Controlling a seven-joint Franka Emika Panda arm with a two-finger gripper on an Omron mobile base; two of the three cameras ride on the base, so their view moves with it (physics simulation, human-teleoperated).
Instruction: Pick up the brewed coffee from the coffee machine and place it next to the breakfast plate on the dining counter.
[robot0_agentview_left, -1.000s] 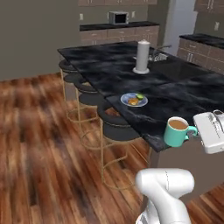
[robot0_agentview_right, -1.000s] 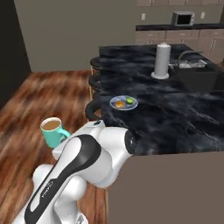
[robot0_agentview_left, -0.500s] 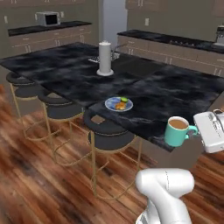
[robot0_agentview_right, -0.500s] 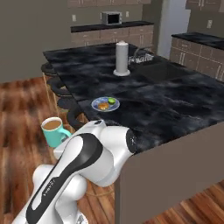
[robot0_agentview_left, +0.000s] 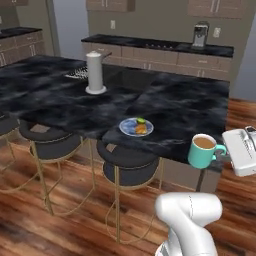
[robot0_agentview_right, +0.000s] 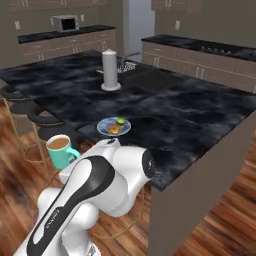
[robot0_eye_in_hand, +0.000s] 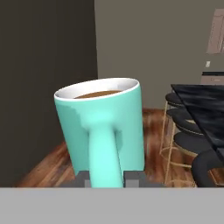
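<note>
A white robot arm carries the brewed coffee, a teal mug with brown liquid at its rim, in the air just off the near edge of the dining counter, its gripper clamped on the mug's handle with the jaws drawn narrow against either side of it. From the hand's own camera the mug stands nearly upright, tilted a little, its handle facing the lens and running down between the two dark finger tips. The breakfast plate, blue and carrying orange-brown food and a green piece, lies near the counter's front edge above the round dark bar stools, apart from the mug. A tall white cylinder on a round base stands farther back on the black marble. Against the back wall, in the left base view, the coffee machine sits on the far worktop. Compared with half a second and a full second earlier, the whole kitchen has swung across both base cameras, a sign the base has turned; the island now appears larger and the plate sits closer to the mug in the picture, while the mug keeps the same place beside the arm, still held at the same height.
</note>
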